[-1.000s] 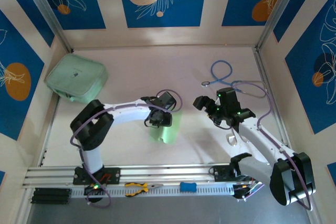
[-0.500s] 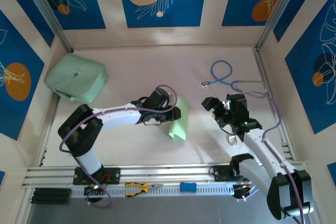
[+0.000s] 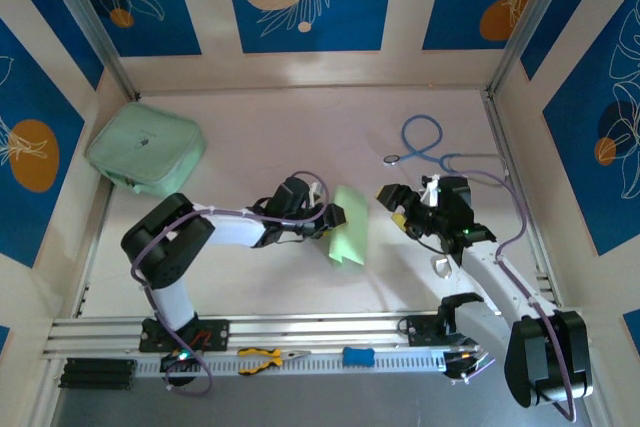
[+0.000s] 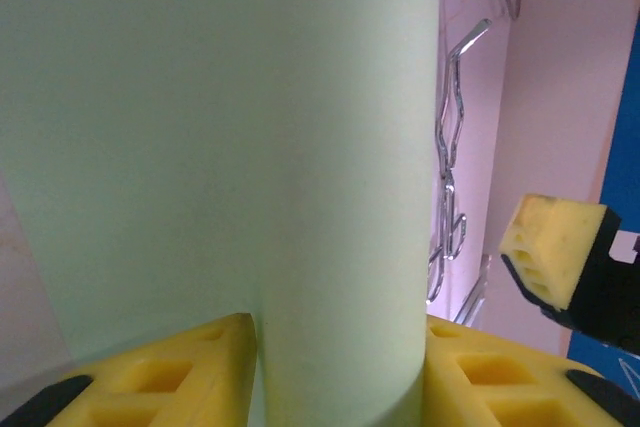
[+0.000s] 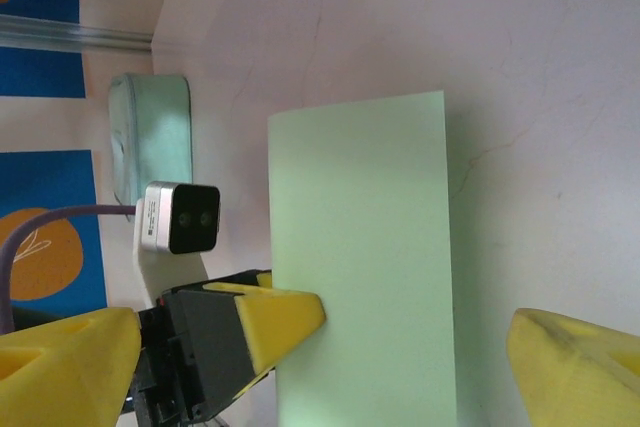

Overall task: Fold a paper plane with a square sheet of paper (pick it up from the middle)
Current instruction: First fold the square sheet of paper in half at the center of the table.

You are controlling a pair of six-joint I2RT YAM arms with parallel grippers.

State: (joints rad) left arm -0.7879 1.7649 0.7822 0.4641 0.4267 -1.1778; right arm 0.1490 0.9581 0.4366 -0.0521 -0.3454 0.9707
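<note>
The square sheet of paper (image 3: pixel 348 238) is light green and stands on edge above the table, left of centre. My left gripper (image 3: pixel 333 217) is part open around it from the left. In the left wrist view the sheet (image 4: pixel 250 147) bows between the yellow pads of that gripper (image 4: pixel 335 352). My right gripper (image 3: pixel 393 209) hangs open just right of the sheet, turned toward it and not touching it. From the right wrist, the sheet (image 5: pixel 360 247) stands between the wide-apart fingers of the right gripper (image 5: pixel 320 372), with a left fingertip (image 5: pixel 285 315) pressed on its edge.
A thick mint-green zip pouch (image 3: pixel 145 152) lies at the far left by the wall. A blue cable loop (image 3: pixel 424 141) lies at the far right. Yellow pliers (image 3: pixel 262 357) and a blue tool (image 3: pixel 358 355) rest on the front rail.
My left gripper has carried the sheet to the right, toward the right gripper. The right arm has turned its gripper slightly.
</note>
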